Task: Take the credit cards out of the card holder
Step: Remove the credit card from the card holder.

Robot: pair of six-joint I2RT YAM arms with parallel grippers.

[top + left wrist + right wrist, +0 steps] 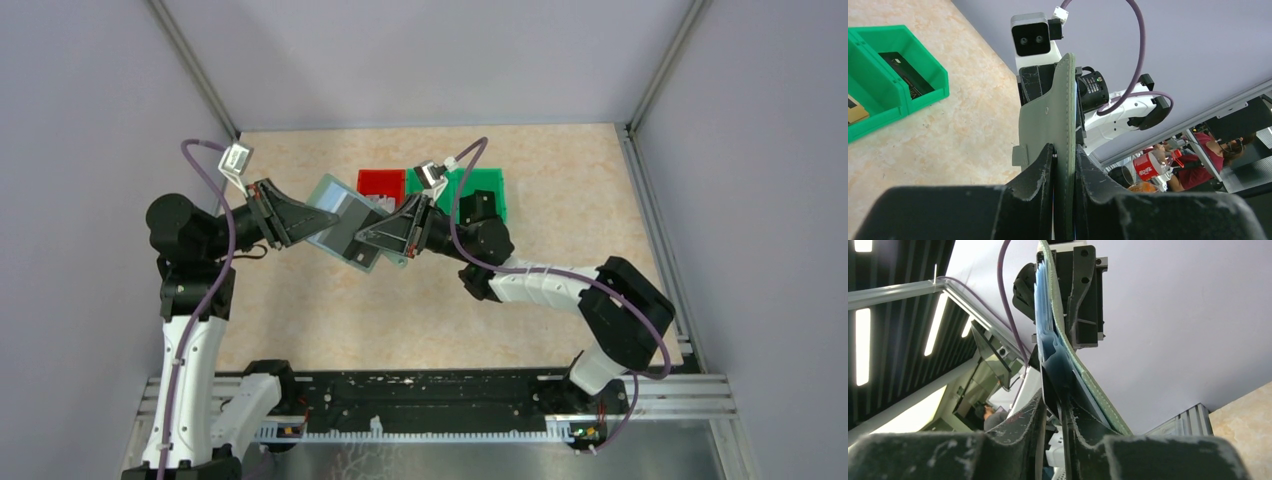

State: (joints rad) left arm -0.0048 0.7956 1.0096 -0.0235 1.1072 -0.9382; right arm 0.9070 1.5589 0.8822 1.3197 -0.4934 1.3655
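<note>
The card holder (333, 198) is open and held in the air over the middle of the table, grey-green outside, pale blue-grey inside. My left gripper (305, 215) is shut on its left edge; in the left wrist view the holder (1048, 120) stands edge-on between the fingers of that gripper (1064, 150). My right gripper (368, 238) comes from the right and is shut on a thin dark credit card (1050, 391) that sits in the holder's blue pockets (1053, 355). The card (345, 237) shows as a dark grey patch in the top view. Other cards are hidden.
A red bin (381, 183) and a green bin (487, 190) stand side by side at the back of the table, just behind the right gripper. The green bin (893, 75) has a dark flat thing inside. Grey walls close in on three sides.
</note>
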